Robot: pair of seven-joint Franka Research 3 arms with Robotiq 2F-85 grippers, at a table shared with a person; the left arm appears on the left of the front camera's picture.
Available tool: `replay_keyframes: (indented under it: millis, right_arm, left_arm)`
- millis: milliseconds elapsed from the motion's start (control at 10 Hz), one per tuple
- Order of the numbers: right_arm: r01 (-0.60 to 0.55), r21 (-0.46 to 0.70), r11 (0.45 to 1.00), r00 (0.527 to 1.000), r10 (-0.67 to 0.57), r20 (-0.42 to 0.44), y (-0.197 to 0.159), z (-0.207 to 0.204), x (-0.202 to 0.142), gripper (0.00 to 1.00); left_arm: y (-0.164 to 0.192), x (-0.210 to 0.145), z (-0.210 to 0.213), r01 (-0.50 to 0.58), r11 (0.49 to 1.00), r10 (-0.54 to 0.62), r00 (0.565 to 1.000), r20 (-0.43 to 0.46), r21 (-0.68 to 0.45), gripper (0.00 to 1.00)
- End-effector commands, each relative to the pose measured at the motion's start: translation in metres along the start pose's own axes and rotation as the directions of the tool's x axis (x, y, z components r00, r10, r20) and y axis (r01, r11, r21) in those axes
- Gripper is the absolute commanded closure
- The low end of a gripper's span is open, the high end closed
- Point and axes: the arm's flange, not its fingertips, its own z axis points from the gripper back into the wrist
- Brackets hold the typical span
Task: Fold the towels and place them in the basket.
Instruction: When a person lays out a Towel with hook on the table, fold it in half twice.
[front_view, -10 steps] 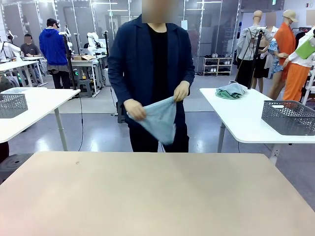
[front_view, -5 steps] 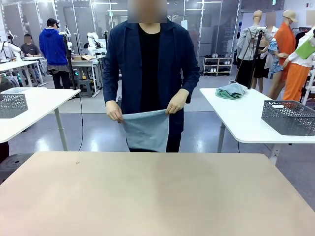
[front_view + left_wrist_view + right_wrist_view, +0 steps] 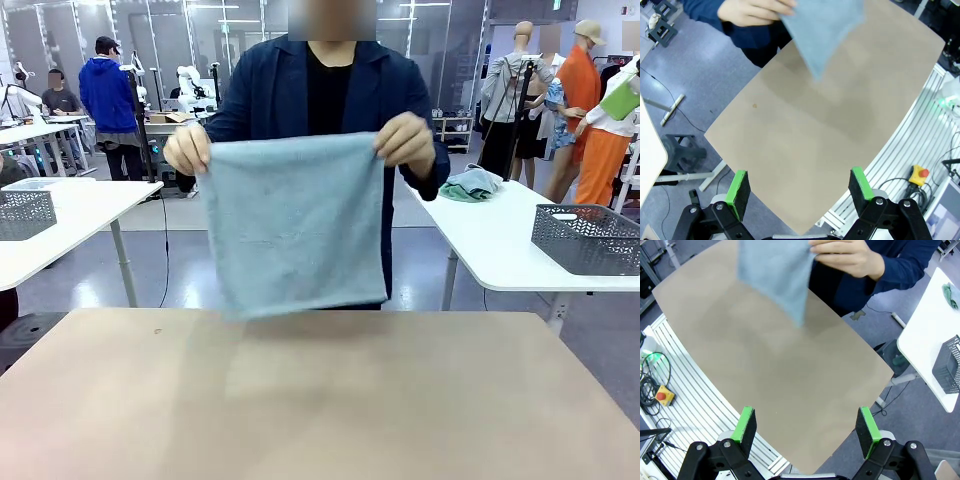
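A person at the far side of the table holds a pale blue-grey towel spread flat by its two top corners, one hand on each side. Its lower edge hangs just above the far edge of the tan table. The towel is far ahead of my left gripper, which is open above the bare tabletop. My right gripper is open too, with the towel well beyond it. A dark grey mesh basket stands on the white side table at the right.
A paler grey mesh basket sits on a white table at the left. A crumpled greenish cloth lies on the right side table. An emergency-stop button and cables lie on the slatted frame beside the tabletop.
The person has lifted the towel from waist height to chest height and spread it out wide. Both grippers stay open.
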Motion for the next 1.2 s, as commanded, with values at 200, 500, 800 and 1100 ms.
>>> replay_keyframes:
  millis: [200, 500, 800, 1100]
  right_arm:
    - [0.0, 0.001, 1.0, 1.0, 0.0, 0.007, -0.0013, -0.0017, -0.0001, 0.0]
    - [0.0, 0.001, 1.0, 1.0, 0.0, 0.007, -0.0013, -0.0017, -0.0001, 0.0]
    - [0.0, 0.001, 1.0, 1.0, 0.0, 0.007, -0.0013, -0.0017, -0.0001, 0.0]
    - [0.0, 0.001, 1.0, 1.0, 0.0, 0.007, -0.0013, -0.0017, -0.0001, 0.0]
  left_arm:
    - [-0.0006, 0.0001, 0.0005, 0.003, 1.0, -0.003, 1.0, 0.002, -0.002, 0.0]
    - [-0.0006, 0.0001, 0.0005, 0.003, 1.0, -0.003, 1.0, 0.002, -0.002, 0.0]
    - [-0.0006, 0.0001, 0.0005, 0.003, 1.0, -0.003, 1.0, 0.002, -0.002, 0.0]
    - [-0.0006, 0.0001, 0.0005, 0.003, 1.0, -0.003, 1.0, 0.002, -0.002, 0.0]
